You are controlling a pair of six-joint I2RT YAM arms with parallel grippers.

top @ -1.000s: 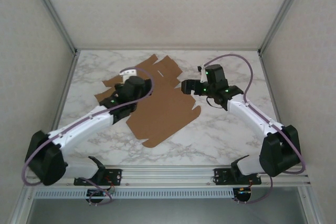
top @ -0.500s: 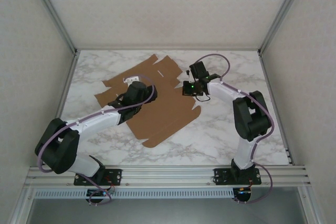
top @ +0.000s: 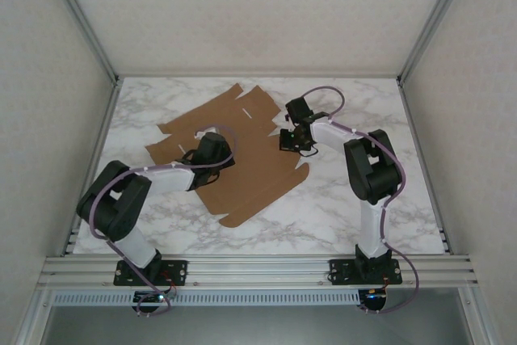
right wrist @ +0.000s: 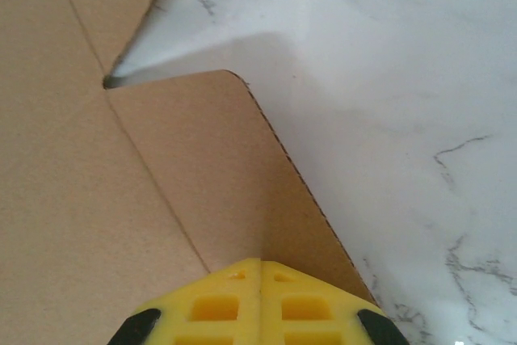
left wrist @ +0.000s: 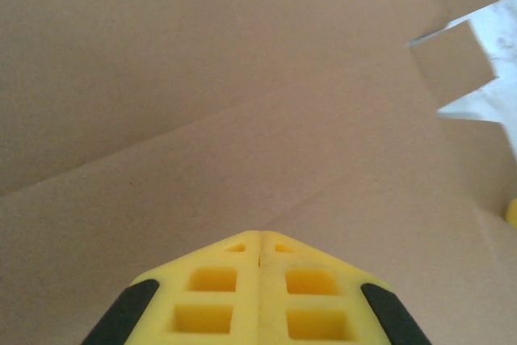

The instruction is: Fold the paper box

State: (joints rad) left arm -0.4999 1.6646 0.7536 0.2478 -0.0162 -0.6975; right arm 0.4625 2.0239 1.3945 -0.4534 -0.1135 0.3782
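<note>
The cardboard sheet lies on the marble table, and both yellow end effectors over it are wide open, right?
No: the left end effector and right end effector are both shut, as the wrist views show. The paper box lies on the table.

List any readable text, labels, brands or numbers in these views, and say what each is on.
No readable text anywhere.
paper box: plain brown, no print or label.
left gripper and right gripper: plain yellow fingers, no marking.
table: marble veining, no signs.
</note>
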